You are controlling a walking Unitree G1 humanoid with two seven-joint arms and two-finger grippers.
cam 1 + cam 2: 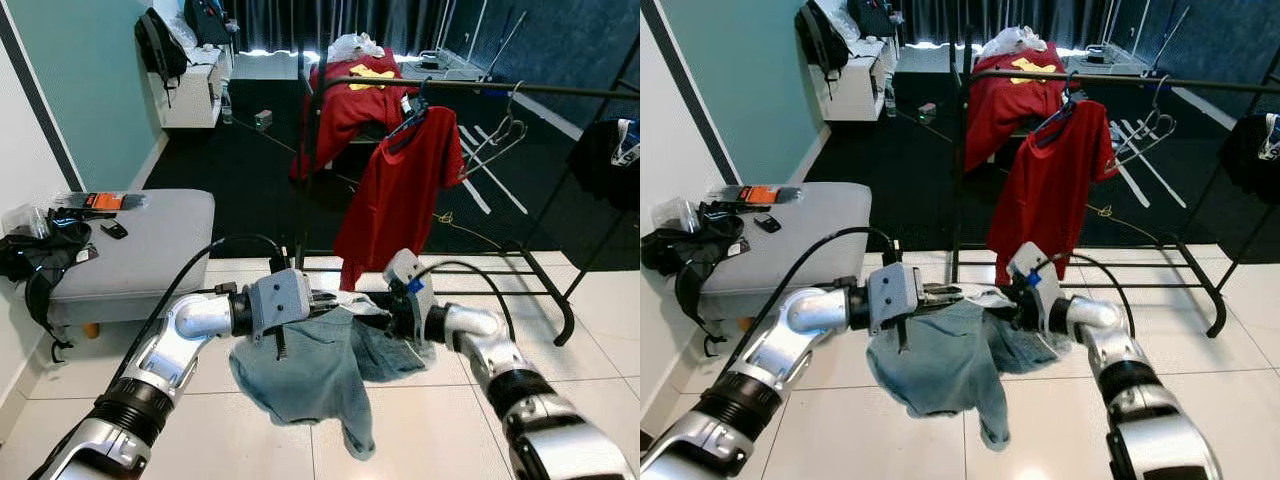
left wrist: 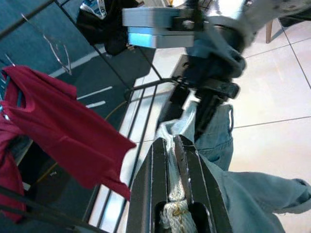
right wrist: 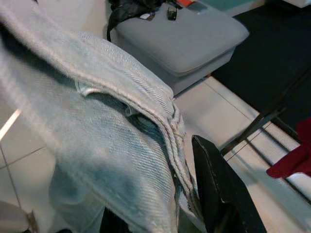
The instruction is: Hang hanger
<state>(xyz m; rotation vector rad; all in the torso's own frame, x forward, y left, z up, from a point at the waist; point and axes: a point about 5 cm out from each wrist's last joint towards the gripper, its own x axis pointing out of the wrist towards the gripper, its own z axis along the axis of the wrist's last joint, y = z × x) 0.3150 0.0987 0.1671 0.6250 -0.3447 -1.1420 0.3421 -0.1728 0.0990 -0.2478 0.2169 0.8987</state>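
left eye view: the left hand (image 1: pixel 325 300) sits at centre frame, its fingers pressed together on the waistband of a pair of light blue jeans (image 1: pixel 310 370). the right hand (image 1: pixel 375 312) meets it from the right, its fingers open around the same upper edge, so the two hands nearly touch. the jeans hang below both hands in a crumpled bunch, the held edge running roughly left to right across the frame and the legs drooping toward the tiled floor (image 1: pixel 420 430). behind, a black clothes rack (image 1: pixel 520 88) crosses the upper right. a red shirt (image 1: pixel 400 190) hangs from its rail on a hanger, and just right of it an empty wire hanger (image 1: pixel 495 140) hangs on the same rail, hook up, tilted. another red garment (image 1: pixel 345 100) is draped at upper centre. a grey ottoman (image 1: pixel 140 250) sits at middle left.

right eye view: the same scene; the left hand pinches the jeans' top edge at centre frame, the right hand's fingers open around it.

left wrist view: the left hand's fingers (image 2: pixel 194 189) at lower centre are pinched shut on a frayed, pale hem. the right hand's dark fingers (image 2: pixel 206 104) stand apart on either side of the denim just beyond, in the upper middle. the red shirt fills the left.

right wrist view: denim covers the left half; one black finger (image 3: pixel 218 194) shows at lower right against the seam, and i cannot tell the gap here.
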